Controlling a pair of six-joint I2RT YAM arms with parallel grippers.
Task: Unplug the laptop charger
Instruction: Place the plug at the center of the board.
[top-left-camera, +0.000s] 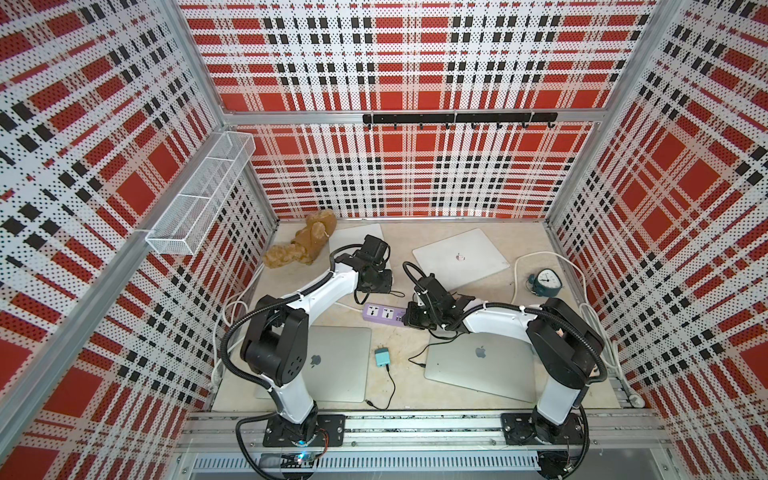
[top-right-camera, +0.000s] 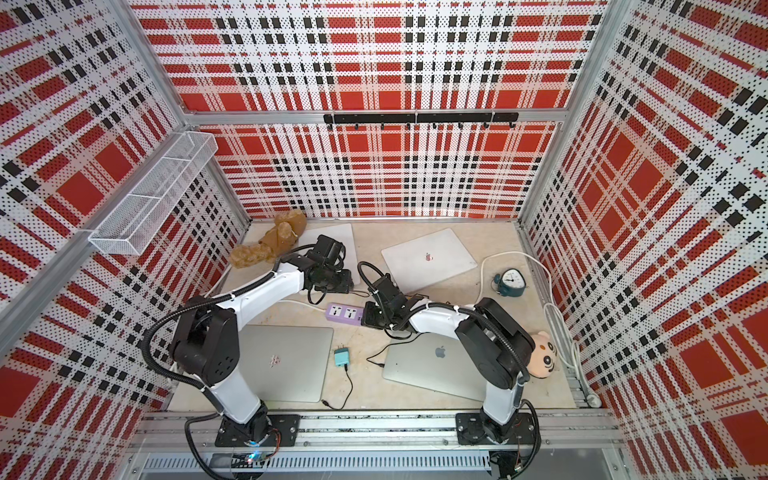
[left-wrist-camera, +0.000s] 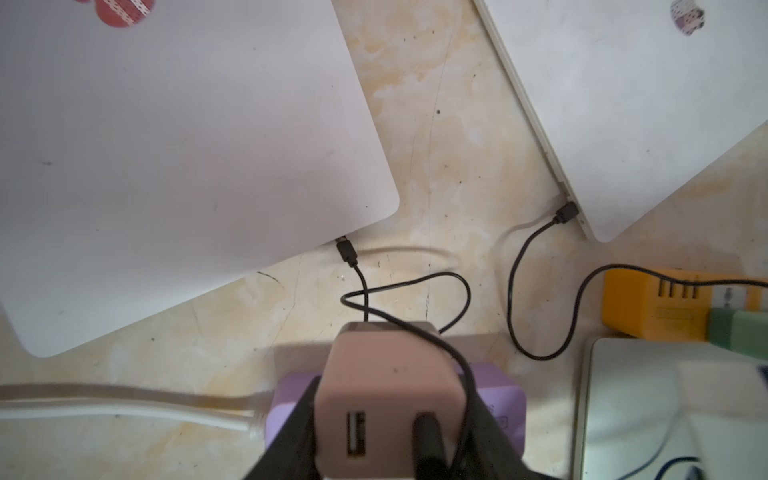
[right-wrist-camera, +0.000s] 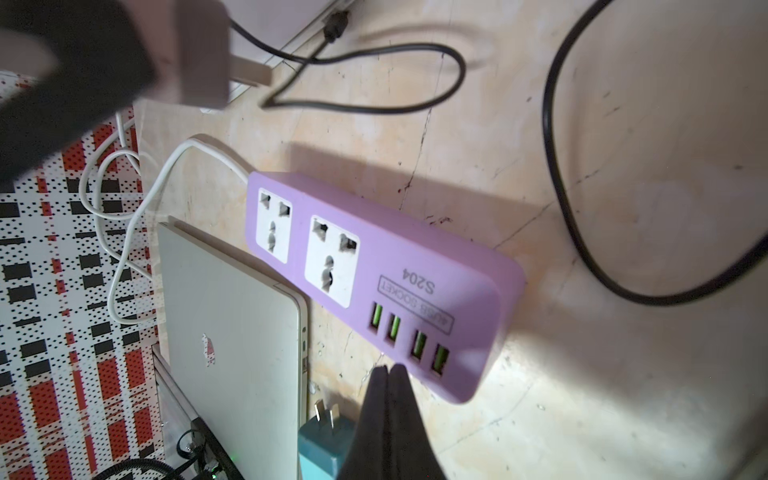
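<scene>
My left gripper (left-wrist-camera: 390, 415) is shut on the laptop charger (left-wrist-camera: 386, 399), a pinkish-beige cube with two USB ports. In the right wrist view the charger (right-wrist-camera: 199, 54) hangs above the table with its prongs bare, clear of the purple power strip (right-wrist-camera: 374, 257), whose two sockets stand empty. A black cable (left-wrist-camera: 457, 291) runs from the charger to a white laptop (left-wrist-camera: 166, 145). My right gripper (right-wrist-camera: 388, 368) is shut with nothing in it, its tips at the strip's USB end. In both top views the left gripper (top-left-camera: 374, 286) hides the charger, and the right gripper (top-left-camera: 409, 318) sits at the strip (top-left-camera: 384, 312).
A second white laptop (left-wrist-camera: 623, 104) has its own black cable plugged in, leading to an orange charger (left-wrist-camera: 648, 303). A teal charger (top-left-camera: 381, 357) lies between two silver laptops (top-left-camera: 336, 361) (top-left-camera: 478, 365). A clock (top-left-camera: 544, 282), a brown plush (top-left-camera: 307, 243) and white cords border the table.
</scene>
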